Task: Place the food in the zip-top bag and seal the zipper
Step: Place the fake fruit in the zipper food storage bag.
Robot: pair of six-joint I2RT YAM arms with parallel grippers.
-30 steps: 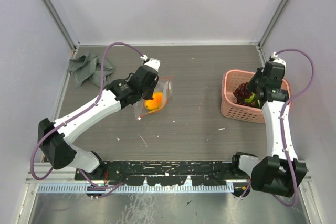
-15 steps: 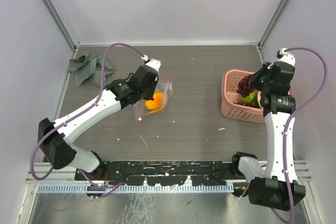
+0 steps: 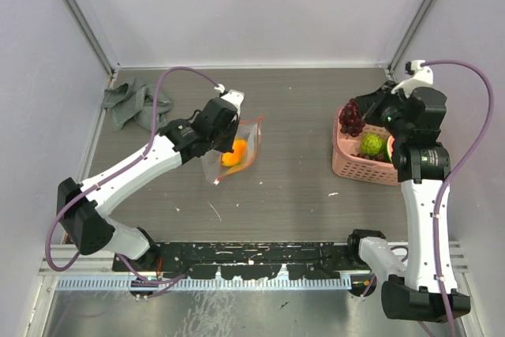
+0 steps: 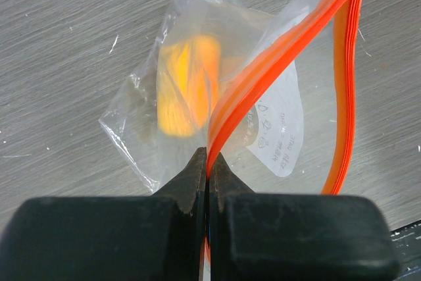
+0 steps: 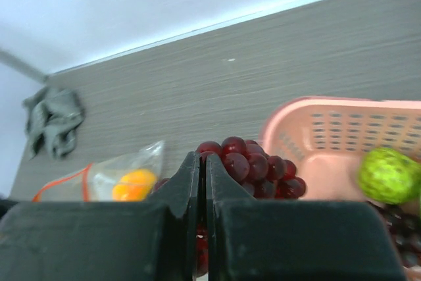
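Note:
The clear zip-top bag (image 3: 237,150) lies mid-table with an orange-yellow piece (image 3: 231,152) inside; it also shows in the left wrist view (image 4: 197,110). My left gripper (image 4: 208,162) is shut on the red-orange zipper strip (image 4: 263,64) and holds that edge up. My right gripper (image 5: 202,162) is shut on the dark purple grapes (image 5: 253,166), lifted above the pink basket's left edge in the top view (image 3: 351,118). A bumpy green fruit (image 3: 372,145) lies in the basket. The watermelon slice is partly visible.
The pink lattice basket (image 3: 347,165) stands at the right side of the table. A grey cloth (image 3: 130,104) lies at the back left corner. Walls close in the back and both sides.
My right gripper has lifted the grapes out of the basket and moved them up and left. The green fruit is now uncovered. The left gripper and bag have barely moved.

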